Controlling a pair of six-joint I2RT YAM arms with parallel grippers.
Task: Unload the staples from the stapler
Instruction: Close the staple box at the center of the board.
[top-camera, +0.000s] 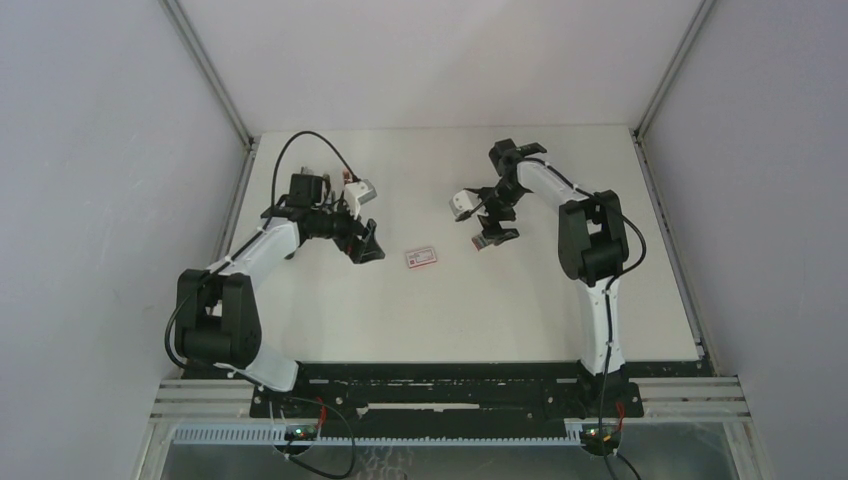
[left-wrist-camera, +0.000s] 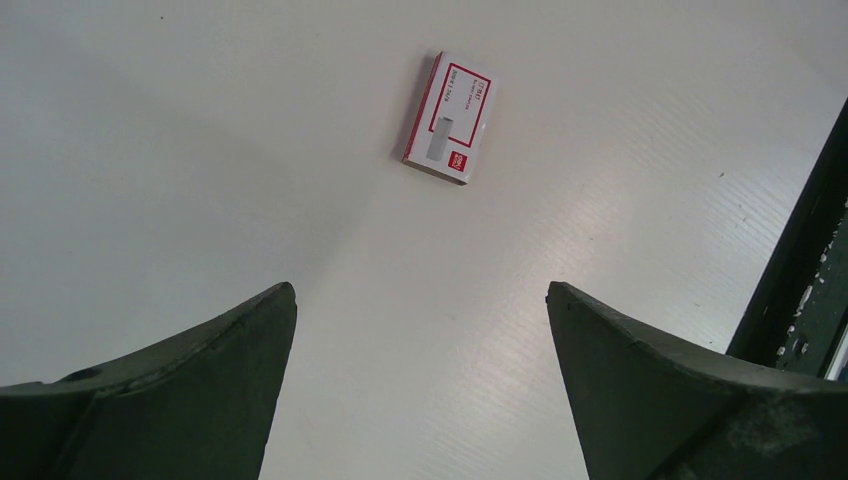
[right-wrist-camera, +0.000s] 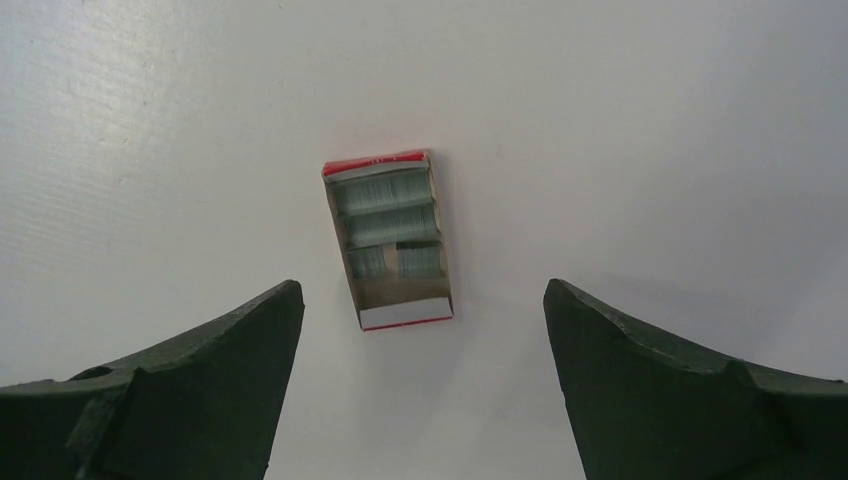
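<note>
From above, my left gripper (top-camera: 366, 247) hangs over the white table (top-camera: 450, 320) just left of a small flat red-and-white box (top-camera: 421, 258), and my right gripper (top-camera: 492, 236) hangs just right of it. The box lies between them, touched by neither. Through my left wrist camera both fingers (left-wrist-camera: 190, 390) stand wide apart with nothing between them, released. The box lies closed and flat on the table beyond the tips, label up, and a dark rail (left-wrist-camera: 800, 270) runs along the right edge. Through my right wrist camera my fingers are likewise spread and empty, and in line with the gap lies an open cardboard tray (right-wrist-camera: 405, 300) with a red far end and a white near end. The staples (right-wrist-camera: 385, 205) are in it: grey blocks pack the far part from side to side, two shorter blocks sit next, and the near part shows bare cardboard.
</note>
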